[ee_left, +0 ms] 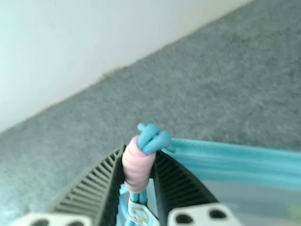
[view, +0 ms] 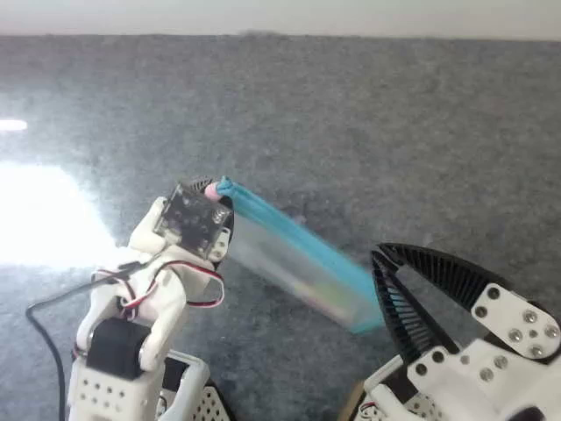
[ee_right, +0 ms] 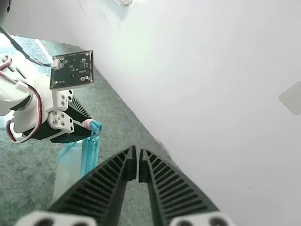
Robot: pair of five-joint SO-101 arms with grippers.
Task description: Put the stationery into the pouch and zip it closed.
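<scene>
A translucent pouch [view: 289, 263] with a blue zip edge [ee_left: 235, 157] runs slantwise between the two arms. My left gripper [view: 213, 195] is shut on its zipper pull [ee_left: 136, 165], a pink bead with a knotted blue cord [ee_left: 151, 136] at the pouch's far end. Faint colours of the contents [view: 326, 296] show through the wall. My right gripper [view: 379, 256] stands by the pouch's near end, its fingertips [ee_right: 130, 157] almost together with nothing between them. From the right wrist view, the left gripper [ee_right: 82, 129] and the pouch [ee_right: 70, 165] lie beyond my right gripper [ee_right: 138, 157].
Grey felt-like table surface [view: 394, 132] stretches all around, bounded by a white wall [ee_right: 211, 70] at the back. A bright glare patch [view: 35, 210] lies on the left. A black cable [view: 44, 342] trails from the left arm.
</scene>
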